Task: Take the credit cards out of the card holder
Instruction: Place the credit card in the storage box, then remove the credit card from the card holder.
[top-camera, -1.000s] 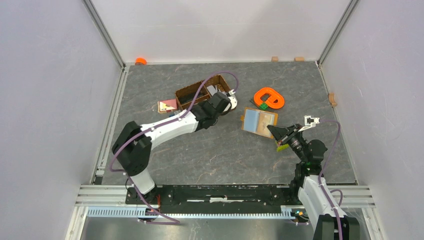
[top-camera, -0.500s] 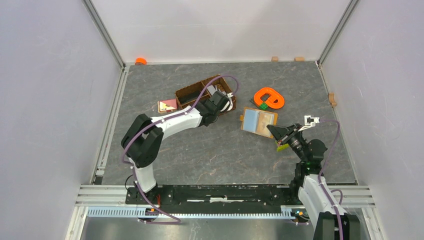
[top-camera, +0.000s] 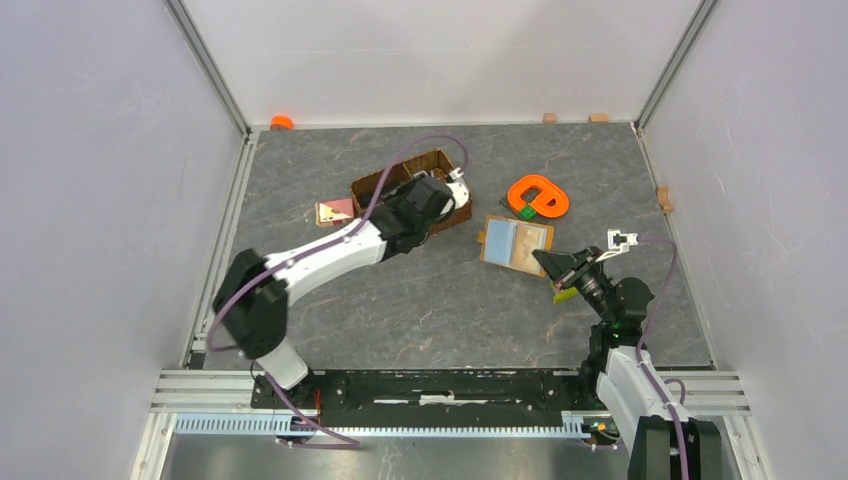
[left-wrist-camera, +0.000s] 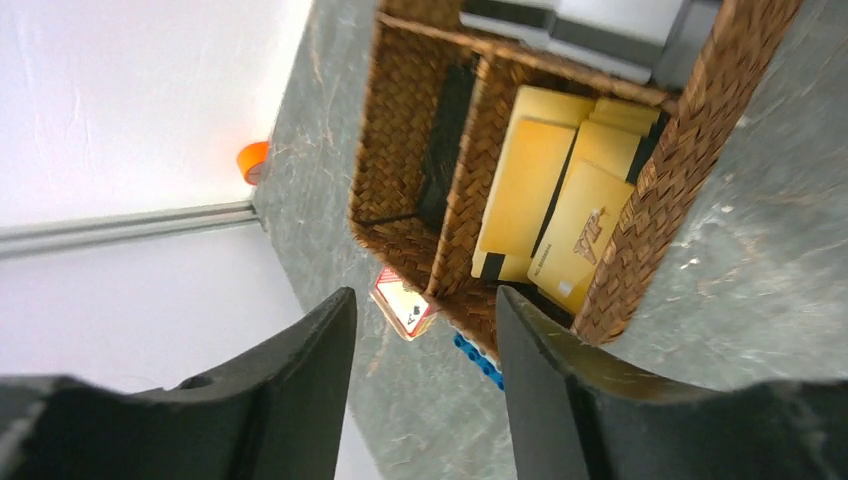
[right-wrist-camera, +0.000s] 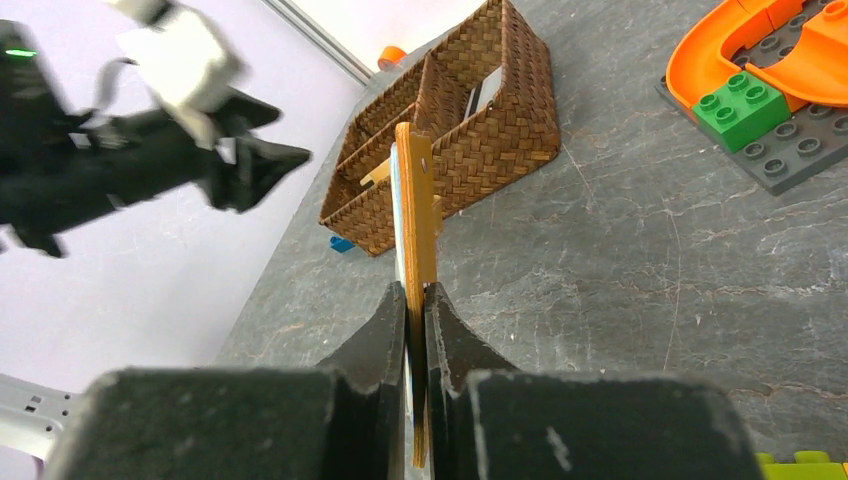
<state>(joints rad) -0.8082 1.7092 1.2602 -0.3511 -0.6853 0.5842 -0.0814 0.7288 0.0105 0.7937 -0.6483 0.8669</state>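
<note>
Basket (top-camera: 385, 172), brown wicker, sits upper centre of the top view. Left gripper (top-camera: 452, 192) hangs over it, jaws released with nothing between them. The left wrist view looks down into the right-hand compartment, where several gold cards (left-wrist-camera: 550, 210) lie flat and overlapping. Judgement: the basket serves as the drop point so that pulled cards stay together, and the gripper stands spread because it carries nothing.

Card holder (top-camera: 515, 243) is right of centre, held above the table (top-camera: 420, 300), opened out with its blue and tan panels facing up. Right gripper (top-camera: 552, 262) is clenched on its lower-right edge. The right wrist view shows the leather edge-on, pinched between both fingers. Judgement: this grip keeps the holder raised while the other arm draws cards out. Cannot tell whether any cards remain in its pockets.

Orange ring (top-camera: 538, 195) lies just above the holder, not touching it and not involved.
</note>
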